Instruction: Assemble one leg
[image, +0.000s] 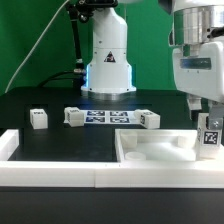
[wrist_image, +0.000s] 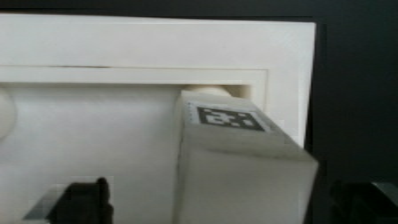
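Note:
The leg (image: 210, 135) is a short white post with a black-and-white tag. It stands slightly tilted at the corner of the white tray-like tabletop (image: 150, 152) on the exterior view's right. My gripper (image: 206, 112) is directly over it. In the wrist view the leg (wrist_image: 246, 165) lies between my fingers, close to one dark finger. A strip of tabletop (wrist_image: 107, 120) shows between the leg and the other finger (wrist_image: 82, 200). The jaws stand apart and wider than the leg. Its lower end is hidden, so I cannot tell how it meets the tabletop.
Three more loose legs (image: 38, 118) (image: 73, 117) (image: 150, 119) lie on the black table near the marker board (image: 110, 116), in front of the robot base (image: 108, 65). Long white border bars (image: 60, 172) run along the front edge.

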